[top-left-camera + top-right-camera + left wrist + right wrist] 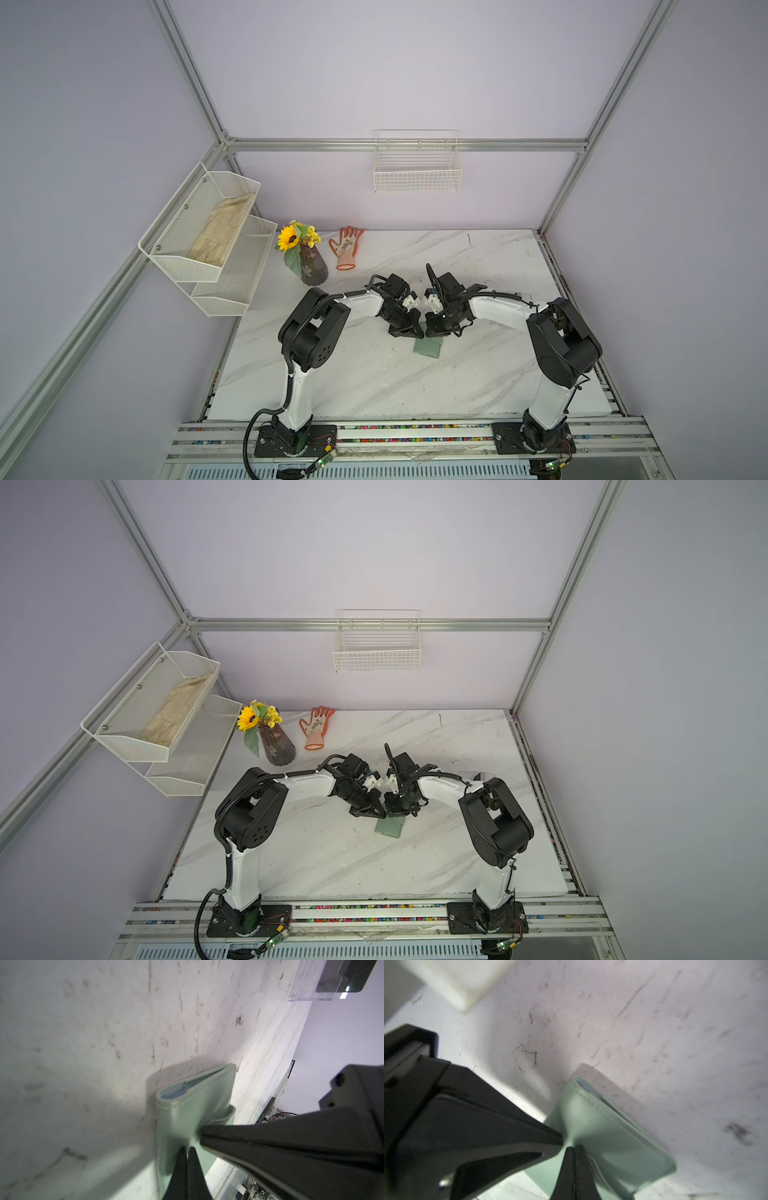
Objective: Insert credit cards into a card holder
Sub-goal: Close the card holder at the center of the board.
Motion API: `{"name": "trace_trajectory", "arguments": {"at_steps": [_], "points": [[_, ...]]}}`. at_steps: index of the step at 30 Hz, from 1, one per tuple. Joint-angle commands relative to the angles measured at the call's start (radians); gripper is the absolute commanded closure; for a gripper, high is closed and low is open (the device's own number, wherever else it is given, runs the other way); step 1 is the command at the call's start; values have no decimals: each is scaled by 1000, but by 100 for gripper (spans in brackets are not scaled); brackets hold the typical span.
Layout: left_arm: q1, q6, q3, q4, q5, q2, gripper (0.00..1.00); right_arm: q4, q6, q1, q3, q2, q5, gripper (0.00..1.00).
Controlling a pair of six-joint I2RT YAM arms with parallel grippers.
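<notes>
**A:** How many of each thing?

**B:** One small sage-green leatherette card holder [428, 349], folded over. It lies near the middle of the white marble-patterned table [374, 386], under two black pincers.

**A:** And their state?

**B:** The left gripper [187, 1153] is clenched, its tips together against the card holder's cover. The right gripper [574, 1151] is clenched too, just beside it by the strap. The cover puckers where they meet, but I cannot tell whether either nips a fold.

**A:** Any cards?

**B:** One thin blue sliver [172, 1094] shows inside the fold. Whether it is a card or a sleeve is hard to make out.

**A:** What else?

**B:** One clear acrylic box [307, 989], cut off at the picture's edge, with something dark inside. One dark ribbed vase [312, 268] holding a sunflower, and one orange-and-white work glove [346, 247]. One white wire basket [417, 174] on the wall, and one two-tier white mesh shelf [199, 232] holding a beige cloth.
</notes>
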Motion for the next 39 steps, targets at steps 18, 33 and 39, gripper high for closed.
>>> {"name": "trace_trajectory", "arguments": {"at_steps": [18,33,39], "points": [[-3,-2,-55,-38,-60,-12,98,-154,24,36,45,-56,88,100],[-3,-2,-53,-38,-59,-6,98,-188,27,37,96,-76,121,100],[-3,-2,-55,-38,-59,-6,98,-189,25,36,92,-72,133,100]]}}
